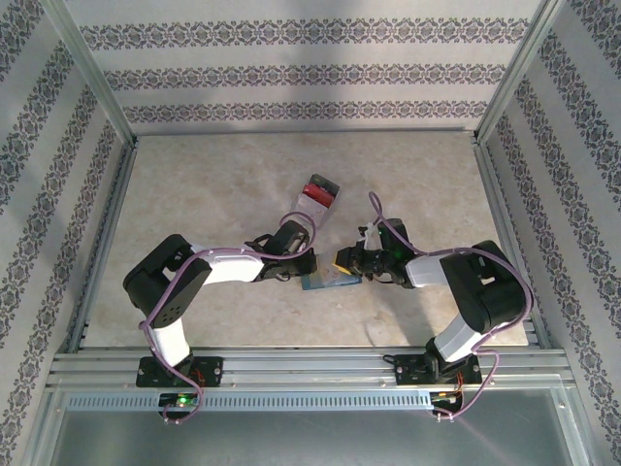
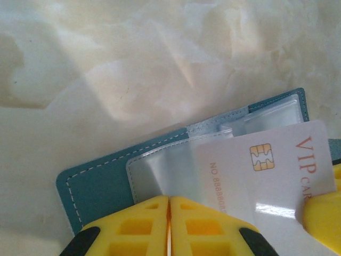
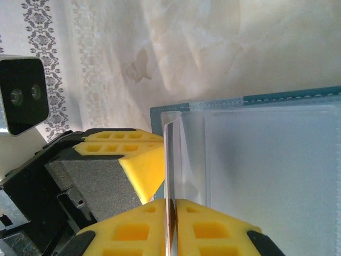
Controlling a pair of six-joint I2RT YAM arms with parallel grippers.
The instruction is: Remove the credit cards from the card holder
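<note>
The right pincer is closing on the near edge of a white card, which the right wrist view shows edge-on between the yellow fingers. The left pincer is closed, with its tips at the edge of the card holder. I cannot tell if it pinches the clear sleeve.

The card holder lies open and flat on the counter, between the two pincers. In the left wrist view its long axis runs from lower left to upper right, and the card sticks out of a sleeve toward the right pincer.

Around the teal edges the counter is bare. A clear box lies farther back, well apart. The metal frame is far at the sides.
</note>
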